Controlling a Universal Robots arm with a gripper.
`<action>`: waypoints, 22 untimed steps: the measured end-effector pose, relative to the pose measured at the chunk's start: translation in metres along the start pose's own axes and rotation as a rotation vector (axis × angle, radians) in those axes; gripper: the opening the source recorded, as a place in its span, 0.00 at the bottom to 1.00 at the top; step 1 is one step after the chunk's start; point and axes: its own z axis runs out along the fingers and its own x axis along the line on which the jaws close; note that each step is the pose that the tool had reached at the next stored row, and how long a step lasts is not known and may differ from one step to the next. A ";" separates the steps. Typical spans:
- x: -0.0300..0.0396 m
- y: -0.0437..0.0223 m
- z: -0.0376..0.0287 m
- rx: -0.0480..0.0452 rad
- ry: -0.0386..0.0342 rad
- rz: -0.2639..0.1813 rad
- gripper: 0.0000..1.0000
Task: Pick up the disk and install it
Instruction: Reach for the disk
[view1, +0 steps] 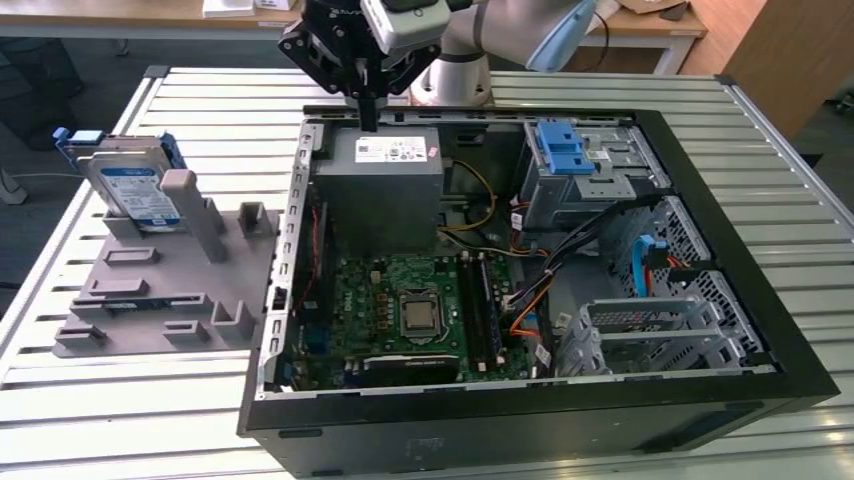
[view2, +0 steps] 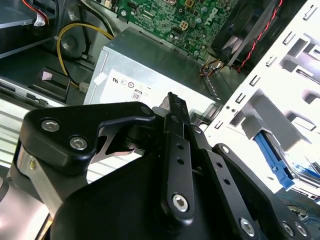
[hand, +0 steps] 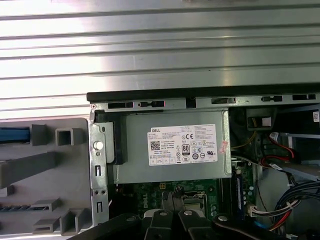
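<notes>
The slatted metal tabletop (view1: 120, 400) carries everything here. On it lies the open computer case (view1: 534, 425), black-walled, with its side off, so I look straight into it. Just beside the case, on the exterior view's left, sits a grey holder (view1: 160, 290) with posts and slots.

My arm (view1: 534, 30) reaches in from the far side of the tabletop. Inside the case, the grey power box (view1: 378, 185) with its white label sits at the far wall. I hang right above its far edge, and both wrist views show its label below me. Next to it, toward the near wall, lies the green main board (view1: 400, 300). On the exterior view's right, in the far corner of the case, stands the grey drive cage (view1: 581, 170) with its blue handle.

The disk (view1: 134, 190) stands upright in the far end of the grey holder, its white-and-blue label facing the camera and its blue frame showing around it. It is outside the case and well apart from me.

My jaws are closed together and grip nothing; in the exterior view they point straight down as one dark tip over the case's far rim.
</notes>
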 end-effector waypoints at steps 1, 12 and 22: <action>0.0001 0.0000 0.0000 -0.0001 -0.0001 0.000 0.11; 0.0036 -0.0003 0.0000 0.0000 0.0000 0.000 0.11; 0.0070 -0.0005 0.0002 0.0000 0.0000 0.000 0.11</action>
